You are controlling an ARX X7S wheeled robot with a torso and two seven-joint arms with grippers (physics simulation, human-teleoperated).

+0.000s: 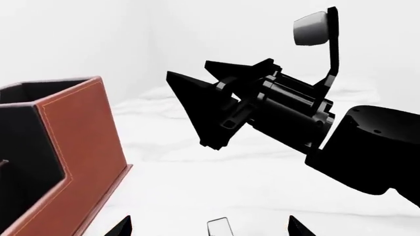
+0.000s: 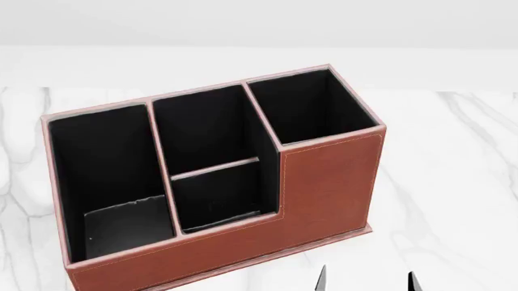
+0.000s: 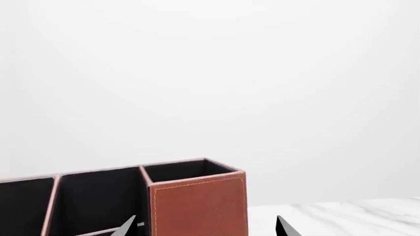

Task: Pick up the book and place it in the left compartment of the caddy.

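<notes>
Three bays make up the reddish-brown caddy point(image 2: 324, 182), which stands on the white marbled surface point(image 2: 453, 200) near its far edge, as the head view shows. One bay at the right end is a taller square. A crossbar splits the middle bay. At the other end, the left compartment point(image 2: 105, 163) is long and undivided, and only its bare black floor shows at the near end.

Seen from the left wrist, the right gripper point(image 1: 196, 105) hangs in the air just beside the caddy's tall end, its two black jaws spread wide apart with nothing between them. The left gripper point(image 1: 208, 227) shows only as dark tips spread wide apart, holding nothing.
</notes>
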